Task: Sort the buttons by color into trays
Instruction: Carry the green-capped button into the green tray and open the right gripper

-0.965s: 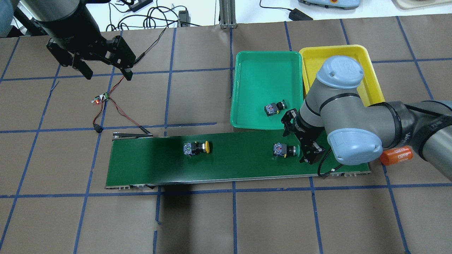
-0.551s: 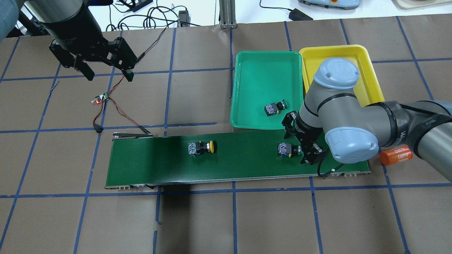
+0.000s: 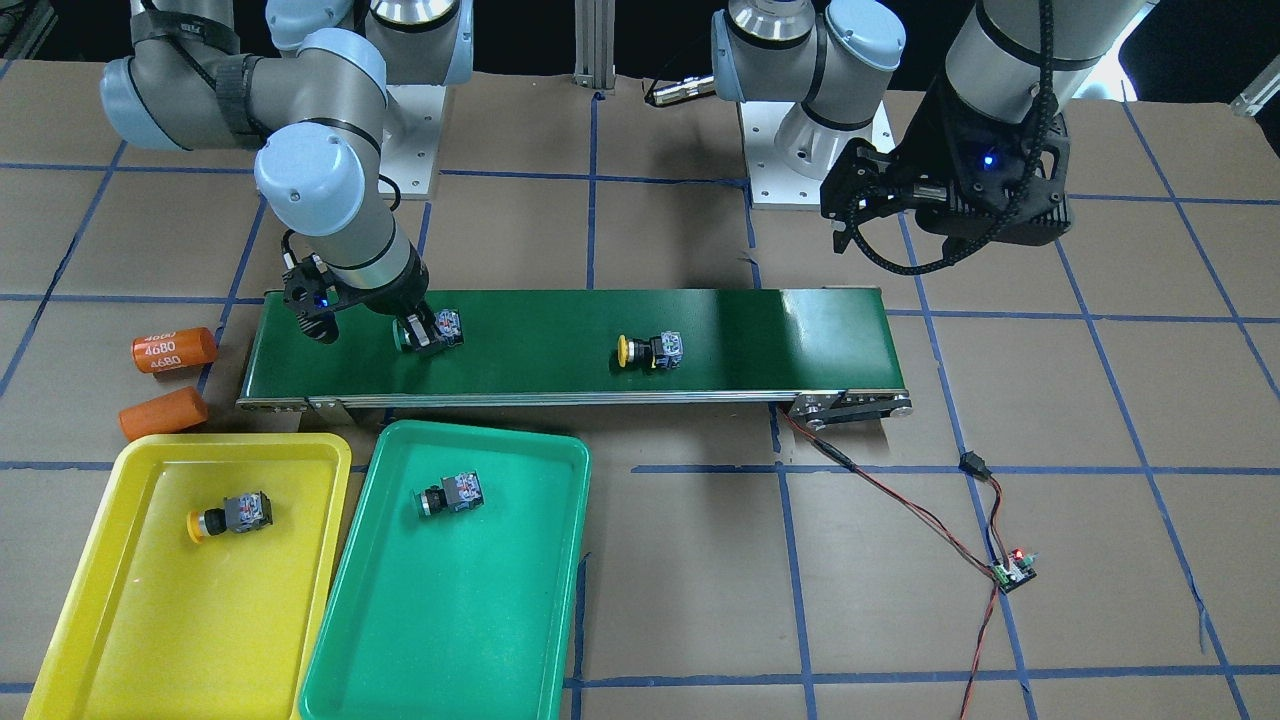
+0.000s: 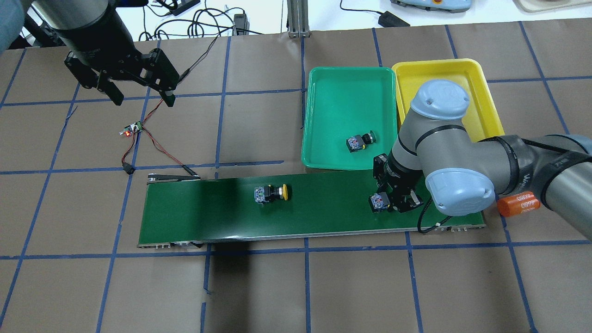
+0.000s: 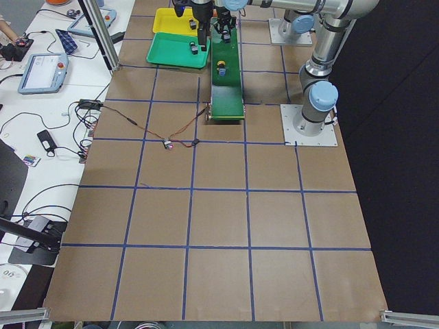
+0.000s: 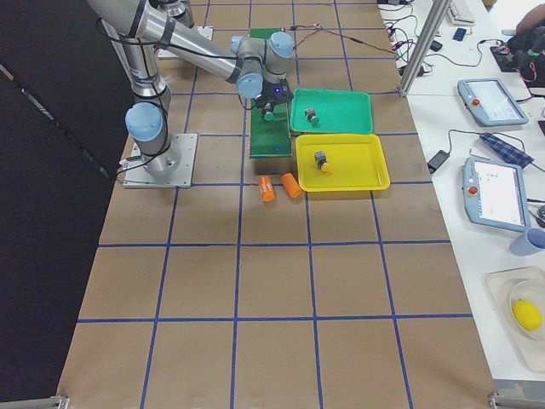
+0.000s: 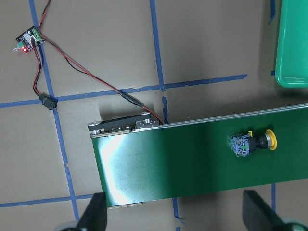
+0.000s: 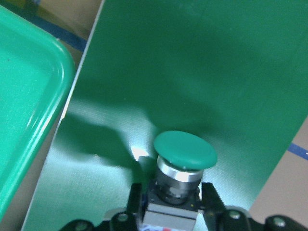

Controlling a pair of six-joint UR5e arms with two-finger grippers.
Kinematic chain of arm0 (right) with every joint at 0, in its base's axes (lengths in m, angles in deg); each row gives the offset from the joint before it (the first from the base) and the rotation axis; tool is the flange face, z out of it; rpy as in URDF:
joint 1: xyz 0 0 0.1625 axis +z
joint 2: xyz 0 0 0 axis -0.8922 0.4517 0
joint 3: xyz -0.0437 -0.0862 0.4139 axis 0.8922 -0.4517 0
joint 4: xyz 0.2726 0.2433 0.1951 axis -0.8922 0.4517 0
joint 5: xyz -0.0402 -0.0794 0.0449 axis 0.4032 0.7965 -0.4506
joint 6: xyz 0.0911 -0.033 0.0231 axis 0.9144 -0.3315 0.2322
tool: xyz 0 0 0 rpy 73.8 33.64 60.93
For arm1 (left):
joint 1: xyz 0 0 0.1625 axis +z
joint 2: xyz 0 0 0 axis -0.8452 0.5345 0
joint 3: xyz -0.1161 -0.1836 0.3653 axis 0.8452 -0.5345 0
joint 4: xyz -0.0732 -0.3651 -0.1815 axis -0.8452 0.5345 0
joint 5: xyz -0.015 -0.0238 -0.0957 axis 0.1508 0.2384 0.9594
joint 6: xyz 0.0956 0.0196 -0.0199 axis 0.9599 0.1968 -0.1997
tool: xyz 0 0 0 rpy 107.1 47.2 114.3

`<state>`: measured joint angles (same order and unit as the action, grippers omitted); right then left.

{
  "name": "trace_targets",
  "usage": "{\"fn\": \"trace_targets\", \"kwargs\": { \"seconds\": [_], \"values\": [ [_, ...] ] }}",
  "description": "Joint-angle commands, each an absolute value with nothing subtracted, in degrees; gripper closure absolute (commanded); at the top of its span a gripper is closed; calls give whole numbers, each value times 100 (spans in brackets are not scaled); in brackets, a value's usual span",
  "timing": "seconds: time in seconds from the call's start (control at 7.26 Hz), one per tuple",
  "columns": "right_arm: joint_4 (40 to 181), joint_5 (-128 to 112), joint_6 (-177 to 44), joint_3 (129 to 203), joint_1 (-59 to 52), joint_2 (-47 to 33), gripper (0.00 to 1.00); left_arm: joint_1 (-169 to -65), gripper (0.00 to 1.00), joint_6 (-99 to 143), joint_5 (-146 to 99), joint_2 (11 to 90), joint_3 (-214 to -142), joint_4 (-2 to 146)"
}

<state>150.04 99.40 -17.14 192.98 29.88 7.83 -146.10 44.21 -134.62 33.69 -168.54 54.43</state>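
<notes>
Right fingers [image 8: 211, 201] closed on the green button [image 8: 185, 149]'s switch body, at the conveyor belt [image 4: 208, 212] end. Left fingers [image 4: 167, 96] spread, idle. Risk: the shallow pinch lets it twist free short of the green tray [image 4: 342, 101].

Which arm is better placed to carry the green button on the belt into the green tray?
Right. Its gripper is down on the conveyor belt, fingers closed on the green button, next to the green tray. The left gripper hangs open above the table beyond the belt's other end.
</notes>
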Motion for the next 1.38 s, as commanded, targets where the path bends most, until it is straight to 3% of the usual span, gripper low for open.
{"fn": "trace_targets", "kwargs": {
  "seconds": [0.0,0.28,0.69,0.96,1.24],
  "values": [
    [15054,9954,-1872,19119,2975,831,100,-14611,0,4414,-13456,3407,-16830,5431],
    [15167,9928,-1881,18750,2984,779,100,-14637,0,4414,-13465,3390,-16848,5431],
    [16632,9866,-1898,18100,3010,-149,100,-14637,0,4414,-13465,3364,-16865,5431],
    [16768,9858,-1890,17337,3115,-836,100,-14628,0,4405,-13456,3364,-16856,5431],
    [16942,9849,-1838,17158,3195,-1067,100,-14628,0,4405,-13456,3373,-16865,5431]
  ]
}}
